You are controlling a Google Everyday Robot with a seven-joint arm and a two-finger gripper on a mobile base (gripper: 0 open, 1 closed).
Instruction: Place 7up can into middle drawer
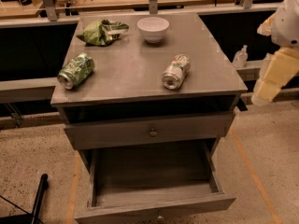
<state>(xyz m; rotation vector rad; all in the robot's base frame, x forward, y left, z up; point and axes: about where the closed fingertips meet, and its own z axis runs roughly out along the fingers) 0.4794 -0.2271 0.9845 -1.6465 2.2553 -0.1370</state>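
Green can (75,71): dented and all green. It lies on its side near the left edge of the worktop (126,85), well apart from the task's can. It is a distractor.
Green wrapper (102,31): crumpled, at the back left corner, just beside the bowl.
Bowl (153,29): white and upright at the back centre, clear of the front half of the worktop.
Knobbed drawer front (153,130): shut, one tier below the worktop.
Middle drawer (154,171): pulled out at the lowest tier with its floor bare. It is judged to stand open to receive the can.
7up can (176,71): silver-white, lying on its side right of centre on the worktop with its metal end toward the front edge. Nothing touches it, so the grasp is judged not yet made.
Gripper (274,78): beyond the cabinet's right side and not on the can. It is wide open.
Can and gripper: the can lies to the gripper's left in this view, well apart, with the worktop's right edge between them. Lying on its side, the can may roll when touched.
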